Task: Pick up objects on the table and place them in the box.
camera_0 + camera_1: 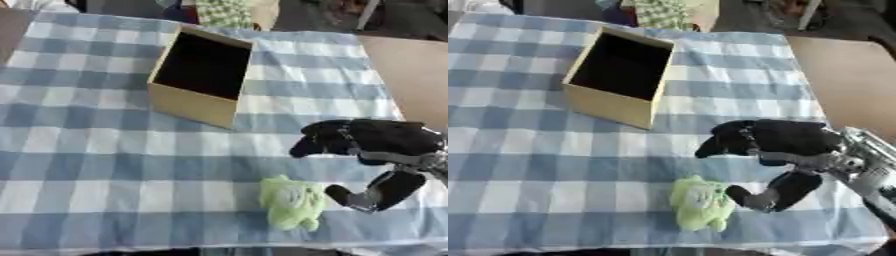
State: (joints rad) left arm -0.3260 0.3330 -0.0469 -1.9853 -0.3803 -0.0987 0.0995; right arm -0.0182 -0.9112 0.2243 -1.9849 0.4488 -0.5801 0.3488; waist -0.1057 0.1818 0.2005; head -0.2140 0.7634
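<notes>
A small light-green plush toy [293, 202] lies on the checked cloth near the table's front edge. My right hand [776, 137] comes in from the right and hovers just right of and above it. Its fingers reach left over the cloth behind the toy, and the thumb [773, 192] hangs down close beside the toy's right side. The hand is open and holds nothing. The tan cardboard box [194, 104] stands open further back, left of centre, and its dark inside looks empty. My left hand shows in neither view.
A blue-and-white checked cloth [105, 150] covers the table. Bare brown tabletop [411, 75] shows at the right beyond the cloth's edge. Something with a green check pattern [223, 12] sits past the far edge behind the box.
</notes>
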